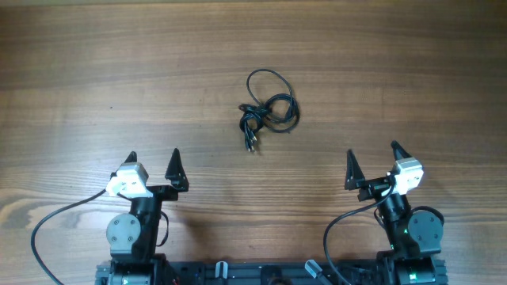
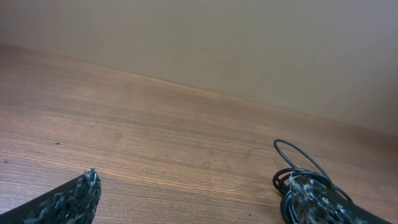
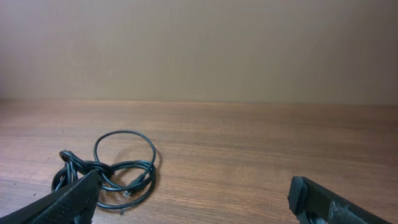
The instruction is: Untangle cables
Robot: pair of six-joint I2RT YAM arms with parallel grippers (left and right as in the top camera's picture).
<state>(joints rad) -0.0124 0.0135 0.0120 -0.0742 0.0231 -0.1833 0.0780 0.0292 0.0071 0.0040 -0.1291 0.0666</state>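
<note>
The cables (image 1: 268,109) lie as one knotted bundle of thin black loops with small plug ends on the wooden table, at centre and toward the far side. My left gripper (image 1: 153,158) is open and empty, near the front left, well short of the bundle. My right gripper (image 1: 371,155) is open and empty at the front right. In the left wrist view the bundle (image 2: 298,171) shows behind the right fingertip. In the right wrist view the bundle (image 3: 115,168) lies ahead on the left, partly behind the left finger of the gripper (image 3: 193,190).
The wooden table (image 1: 95,71) fills the overhead view. The arm bases and their thick black wires (image 1: 47,226) sit along the front edge. A plain beige wall (image 3: 199,43) stands behind the table's far edge.
</note>
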